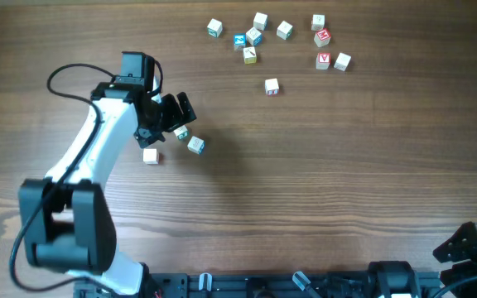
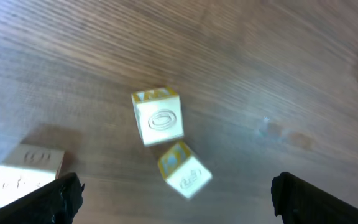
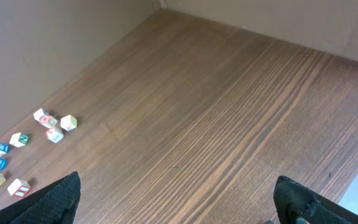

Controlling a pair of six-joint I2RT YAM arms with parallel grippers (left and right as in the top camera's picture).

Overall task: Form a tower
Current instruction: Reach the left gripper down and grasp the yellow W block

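Beneath left gripper [image 1: 169,122], gaping wide and gripping nothing: lying unstacked, just apart, oval-print cube [image 2: 158,116] and tilted cube [image 2: 185,171]; sitting by one finger, third cube [image 2: 27,175]. Gaping likewise over open table [image 3: 229,112], well apart from far cubes [image 3: 53,134]: right gripper [image 3: 182,210].

Left fingers [image 1: 181,106] wide apart over a cube [image 1: 181,132]
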